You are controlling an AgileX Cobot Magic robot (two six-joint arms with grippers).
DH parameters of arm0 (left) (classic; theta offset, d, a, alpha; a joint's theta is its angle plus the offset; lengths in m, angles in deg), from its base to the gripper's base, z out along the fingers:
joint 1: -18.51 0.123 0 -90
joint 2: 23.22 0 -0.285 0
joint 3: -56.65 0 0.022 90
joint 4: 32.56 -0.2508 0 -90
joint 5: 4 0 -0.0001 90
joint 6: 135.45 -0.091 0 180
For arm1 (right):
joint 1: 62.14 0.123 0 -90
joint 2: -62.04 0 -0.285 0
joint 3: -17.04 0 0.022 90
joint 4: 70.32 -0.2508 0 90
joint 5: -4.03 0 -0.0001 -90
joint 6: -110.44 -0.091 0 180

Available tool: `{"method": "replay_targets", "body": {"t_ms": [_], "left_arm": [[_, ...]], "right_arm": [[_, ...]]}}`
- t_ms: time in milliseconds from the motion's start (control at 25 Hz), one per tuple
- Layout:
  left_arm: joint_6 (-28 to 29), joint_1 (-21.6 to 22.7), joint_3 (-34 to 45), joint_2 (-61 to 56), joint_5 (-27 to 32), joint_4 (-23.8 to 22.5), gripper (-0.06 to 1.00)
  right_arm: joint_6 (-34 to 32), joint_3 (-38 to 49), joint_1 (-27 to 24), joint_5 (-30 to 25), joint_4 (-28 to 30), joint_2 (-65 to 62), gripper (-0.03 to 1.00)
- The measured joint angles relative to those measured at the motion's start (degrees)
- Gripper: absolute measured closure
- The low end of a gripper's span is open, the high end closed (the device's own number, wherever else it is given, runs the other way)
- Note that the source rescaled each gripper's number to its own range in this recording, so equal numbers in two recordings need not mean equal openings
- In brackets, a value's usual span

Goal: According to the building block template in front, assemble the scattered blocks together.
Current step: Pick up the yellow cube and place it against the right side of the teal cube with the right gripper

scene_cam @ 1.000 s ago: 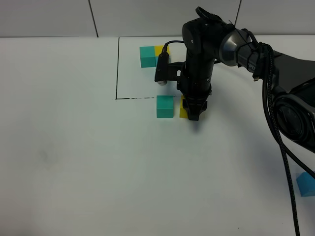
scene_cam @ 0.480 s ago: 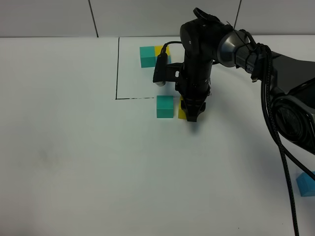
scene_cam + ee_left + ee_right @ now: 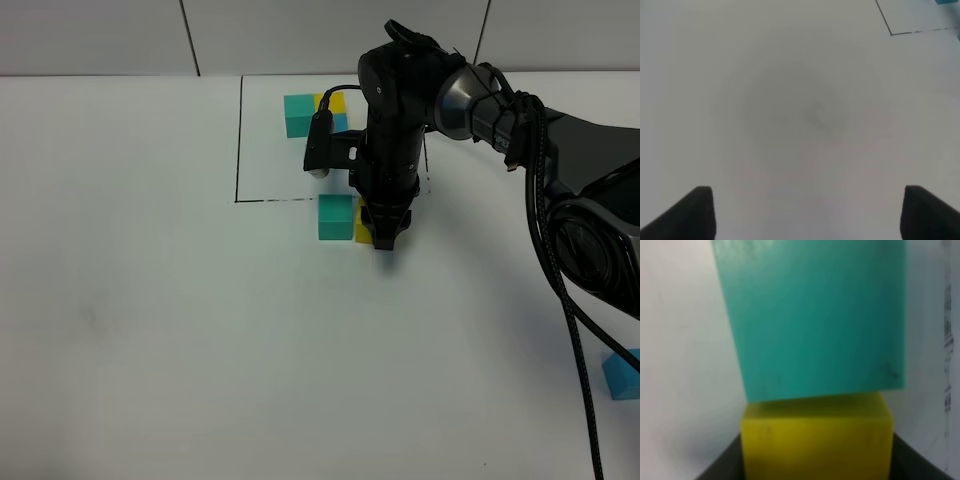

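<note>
With the teal block (image 3: 335, 216) and yellow block (image 3: 362, 230) touching side by side just this side of the template (image 3: 298, 115), right fingers (image 3: 386, 233) closed on the yellow, only the blue block (image 3: 622, 375), well apart at near right, is left to join; left fingers (image 3: 700, 212) hang open.

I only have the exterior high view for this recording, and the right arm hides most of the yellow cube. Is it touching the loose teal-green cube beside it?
Observer: Yes. In the right wrist view the small matte yellow cube meets the matte teal-green cube with no gap showing, though the two are slightly skewed.
Operator: Is the cube clamped?
Observer: Yes. The right gripper is closed on the yellow cube, with a finger on either side.
Operator: And the left arm?
Observer: The left gripper is open over the bare white table and holds nothing.
</note>
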Motion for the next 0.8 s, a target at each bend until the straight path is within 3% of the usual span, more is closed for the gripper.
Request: {"method": "replay_targets", "body": {"t_ms": [800], "left_arm": [[0.0,0.0,0.0,0.0,0.0,0.0,0.12]], "right_arm": [[0.9,0.0,0.0,0.8,-0.3,0.1,0.97]]}}
